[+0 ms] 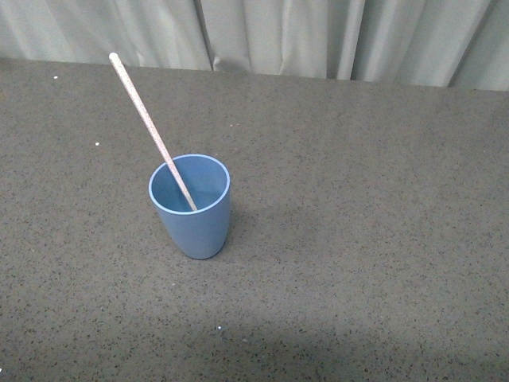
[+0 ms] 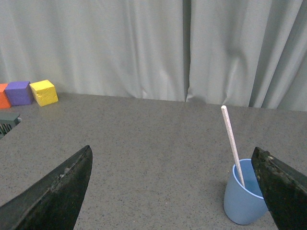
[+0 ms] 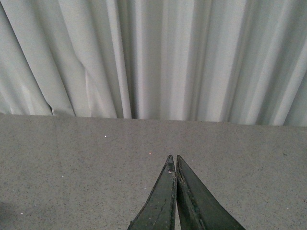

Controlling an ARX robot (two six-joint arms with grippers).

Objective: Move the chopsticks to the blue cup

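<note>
The blue cup (image 1: 191,207) stands upright on the grey table. The chopstick (image 1: 149,123), a thin pale stick, stands inside it and leans up toward the far left over the rim. Neither arm shows in the front view. In the left wrist view the cup (image 2: 243,199) with the chopstick (image 2: 231,143) in it sits just inside one dark finger; my left gripper (image 2: 173,158) is open wide, empty and apart from the cup. My right gripper (image 3: 173,157) is shut and empty over bare table, with no cup in its view.
Yellow (image 2: 44,92), purple (image 2: 18,92) and orange (image 2: 3,96) foam cubes sit at the table's far edge against the grey curtain (image 2: 144,43). A dark object (image 2: 5,123) shows at that view's edge. The table is speckled grey (image 1: 358,239).
</note>
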